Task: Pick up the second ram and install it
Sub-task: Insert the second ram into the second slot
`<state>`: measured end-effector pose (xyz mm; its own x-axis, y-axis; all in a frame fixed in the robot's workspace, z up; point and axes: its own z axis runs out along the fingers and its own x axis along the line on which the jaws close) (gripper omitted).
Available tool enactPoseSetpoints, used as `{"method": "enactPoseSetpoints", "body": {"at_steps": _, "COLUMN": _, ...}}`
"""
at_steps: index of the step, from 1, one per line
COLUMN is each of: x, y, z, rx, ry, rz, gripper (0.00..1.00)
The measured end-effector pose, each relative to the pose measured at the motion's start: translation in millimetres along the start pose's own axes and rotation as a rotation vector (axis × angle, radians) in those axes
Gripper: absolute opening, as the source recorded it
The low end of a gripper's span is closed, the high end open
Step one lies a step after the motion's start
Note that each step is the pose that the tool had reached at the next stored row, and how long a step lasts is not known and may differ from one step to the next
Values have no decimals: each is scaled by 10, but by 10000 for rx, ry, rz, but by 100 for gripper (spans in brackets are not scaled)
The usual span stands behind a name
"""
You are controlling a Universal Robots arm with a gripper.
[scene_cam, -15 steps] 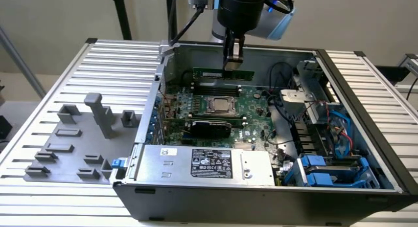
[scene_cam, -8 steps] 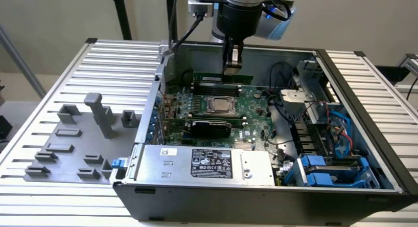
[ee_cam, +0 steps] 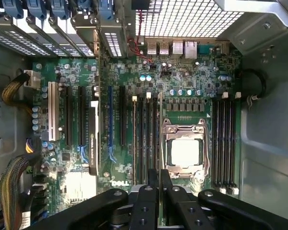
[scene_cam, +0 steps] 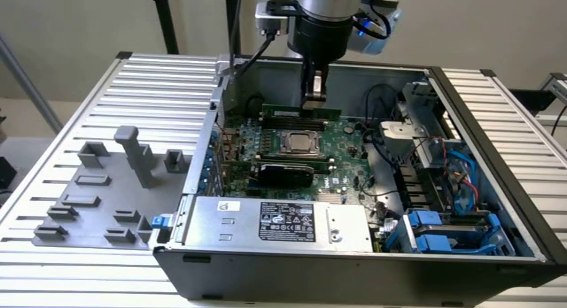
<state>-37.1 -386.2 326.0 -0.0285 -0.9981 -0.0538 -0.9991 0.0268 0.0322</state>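
— Where's the slim green ram stick [scene_cam: 285, 112]?
— Clamped edge-on between the black pincer [ee_cam: 159, 178] fingers, directly beneath the wrist. Its long axis runs parallel to the black memory slots [ee_cam: 145, 139] beside the silver processor socket [ee_cam: 185, 153].

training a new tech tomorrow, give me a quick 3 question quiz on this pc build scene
1. True or false: the claw is shut on the second ram, held on edge over the motherboard.
2. On which side of the exterior view do the grey fixture blocks stand? A) left B) right C) inside the case
3. Fill in: the drive trays are coloured ____.
Key: 1 true; 2 A; 3 blue.
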Motion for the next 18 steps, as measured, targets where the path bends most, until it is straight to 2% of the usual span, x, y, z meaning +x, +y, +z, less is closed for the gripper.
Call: {"method": "enactPoseSetpoints", "body": {"at_steps": 18, "x": 17, "y": -11, "z": 327, "rx": 16, "ry": -3, "rz": -18, "gripper": 14}}
